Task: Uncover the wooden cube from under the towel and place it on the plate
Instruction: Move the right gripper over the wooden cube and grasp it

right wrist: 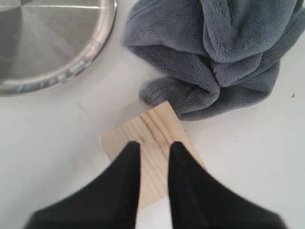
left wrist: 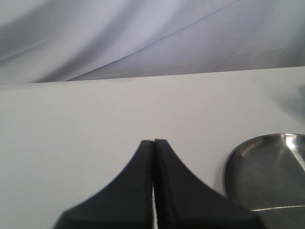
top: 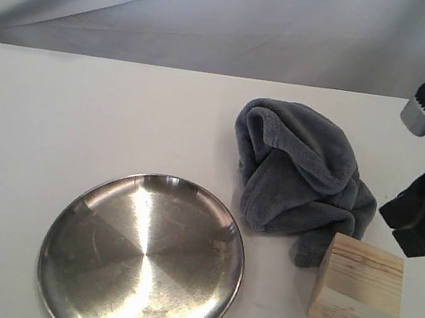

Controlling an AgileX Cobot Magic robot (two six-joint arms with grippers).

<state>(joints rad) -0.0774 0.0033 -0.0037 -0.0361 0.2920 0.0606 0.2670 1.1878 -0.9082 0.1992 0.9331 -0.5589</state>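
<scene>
Cube: the wooden cube point(top: 358, 289) is seen bare at near right, just beside the towel point(top: 298, 172)
Right gripper point(right wrist: 154, 145): poised over the cube; jaws narrowly apart, nothing clamped
Grasp: jaws should be widened past opposite faces; lowered squarely; closed firmly
Plate point(top: 142, 256): set near left

**A:** How is the light?

**B:** Bright, soft and even, seemingly from overhead. The table point(top: 60, 104) reads almost white. Shadows are faint, with barely one at the foot of the wooden cube point(top: 357, 289) and darker creases in the folds of the towel point(top: 298, 172).

**A:** Any glare?

**B:** On the plate point(top: 142, 256). Pale wedge-shaped streaks fan out from its centre, brightest toward the near rim.

**A:** And sharpness?

**B:** The exterior view is fairly crisp. In the wrist views the left gripper point(left wrist: 153, 143) and the right gripper point(right wrist: 152, 148) are black, soft-edged shapes, out of focus. The backdrop cloth point(left wrist: 143, 38) looks smooth and slightly blurred.
</scene>
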